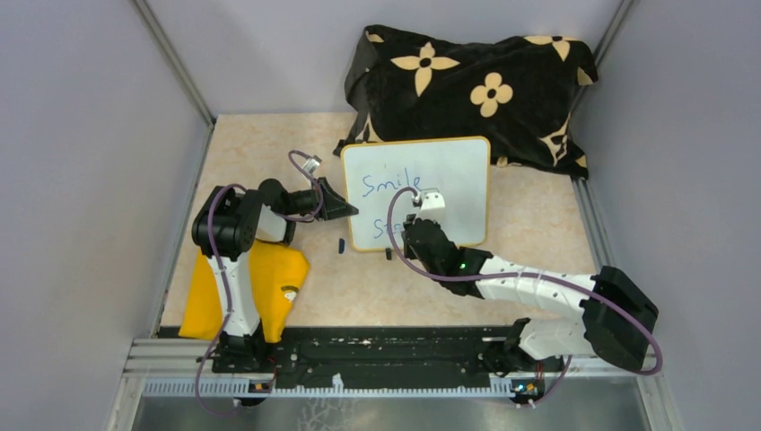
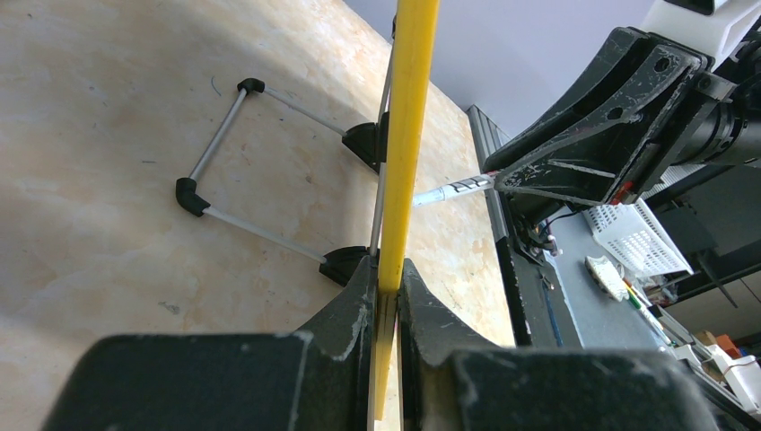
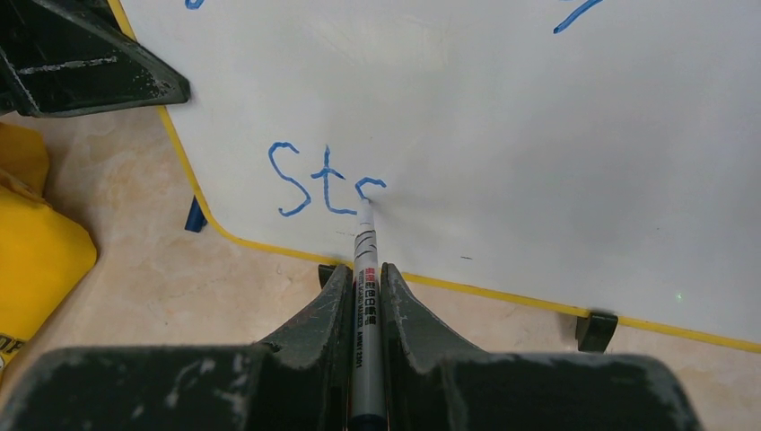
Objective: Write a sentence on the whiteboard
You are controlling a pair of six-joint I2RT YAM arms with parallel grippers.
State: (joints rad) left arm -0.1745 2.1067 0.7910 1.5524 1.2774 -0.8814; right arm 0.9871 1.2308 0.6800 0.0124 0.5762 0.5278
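Observation:
The whiteboard (image 1: 453, 175) stands tilted on its wire stand (image 2: 215, 162), with "Smile" in blue on its upper line. My left gripper (image 1: 345, 211) is shut on the board's yellow left rim (image 2: 408, 135), pinched between both jaws (image 2: 388, 269). My right gripper (image 3: 365, 274) is shut on a grey whiteboard marker (image 3: 365, 256). The marker's tip touches the board at the end of a lower blue "St" and a part-drawn third letter. In the top view the right gripper (image 1: 408, 229) is over the board's lower left.
A black flowered cloth (image 1: 476, 90) lies bunched behind the board. A yellow bag (image 1: 242, 287) sits by the left arm's base. A small blue cap (image 1: 342, 244) lies on the table off the board's lower left corner. Grey walls close in three sides.

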